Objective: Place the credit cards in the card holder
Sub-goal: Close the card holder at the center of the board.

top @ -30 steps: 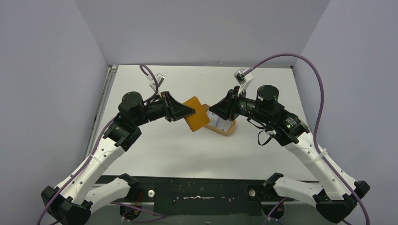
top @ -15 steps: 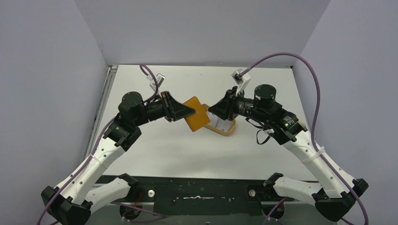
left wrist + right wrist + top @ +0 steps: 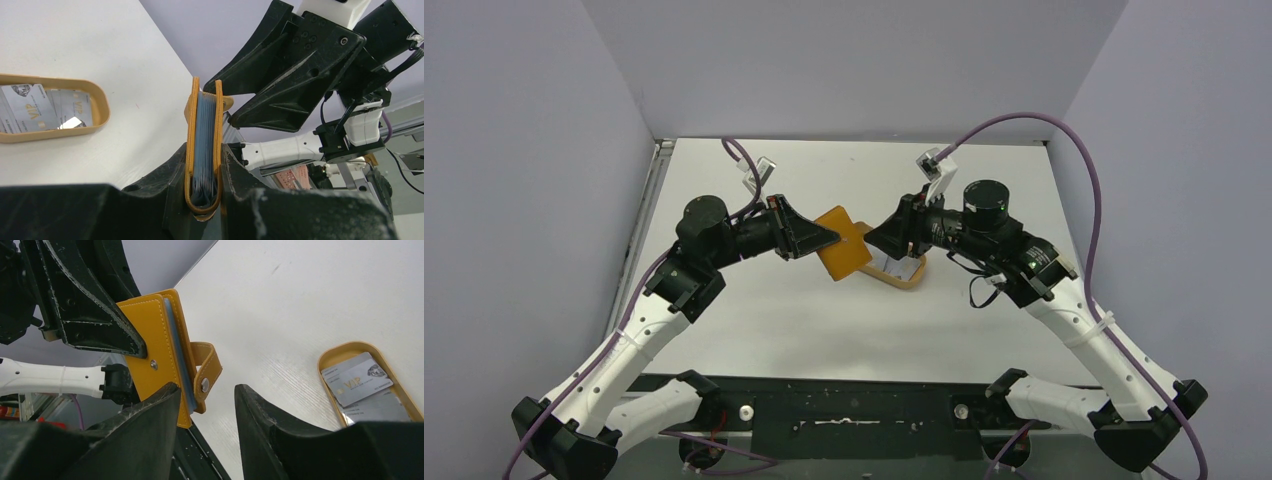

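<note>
The orange-brown card holder (image 3: 845, 255) hangs folded above the table, and my left gripper (image 3: 832, 238) is shut on its spine end (image 3: 204, 150). Thin blue layers (image 3: 206, 135) show between its two covers. My right gripper (image 3: 872, 238) is open at the holder's free edge. Seen from the right wrist, the snap tab (image 3: 208, 367) shows in the gap between the spread jaws, which do not pinch it. Two pale grey credit cards (image 3: 356, 378) lie in the oval tan tray (image 3: 327, 356) on the table, also seen in the left wrist view (image 3: 30, 107).
The tan tray (image 3: 911, 279) sits on the white table just below and right of the held holder, under the right gripper. Grey walls close the table in on the left, back and right.
My right gripper's jaws have spread apart and that arm has shifted slightly left toward the holder. The left gripper and the holder have not moved.
</note>
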Robot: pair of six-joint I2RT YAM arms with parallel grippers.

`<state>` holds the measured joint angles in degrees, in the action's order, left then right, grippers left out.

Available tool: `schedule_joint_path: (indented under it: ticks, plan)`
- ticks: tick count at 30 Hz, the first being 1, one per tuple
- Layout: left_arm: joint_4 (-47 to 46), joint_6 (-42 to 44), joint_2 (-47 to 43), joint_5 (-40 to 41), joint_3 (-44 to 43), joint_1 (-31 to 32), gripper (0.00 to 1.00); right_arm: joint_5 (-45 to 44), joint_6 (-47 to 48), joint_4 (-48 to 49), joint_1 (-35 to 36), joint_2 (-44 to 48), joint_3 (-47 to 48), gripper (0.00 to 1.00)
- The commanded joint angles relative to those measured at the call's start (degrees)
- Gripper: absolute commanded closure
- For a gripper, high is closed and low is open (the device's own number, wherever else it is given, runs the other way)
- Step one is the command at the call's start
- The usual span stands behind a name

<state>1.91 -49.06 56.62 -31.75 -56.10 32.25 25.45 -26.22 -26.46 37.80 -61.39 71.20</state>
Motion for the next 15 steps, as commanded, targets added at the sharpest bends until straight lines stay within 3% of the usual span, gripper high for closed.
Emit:
schedule_joint_path:
  ticks: [1,15]
  plan:
    - [-3.73,0.10,-1.56,-0.77,-2.02,-0.08,1.00,-1.00,-0.56,2.68,-1.03,1.63,-0.77,0.56]
    - [-3.83,0.09,-1.69,-0.77,-1.91,-0.08,1.00,0.99,-1.24,4.09,-1.41,1.80,-1.14,0.86]
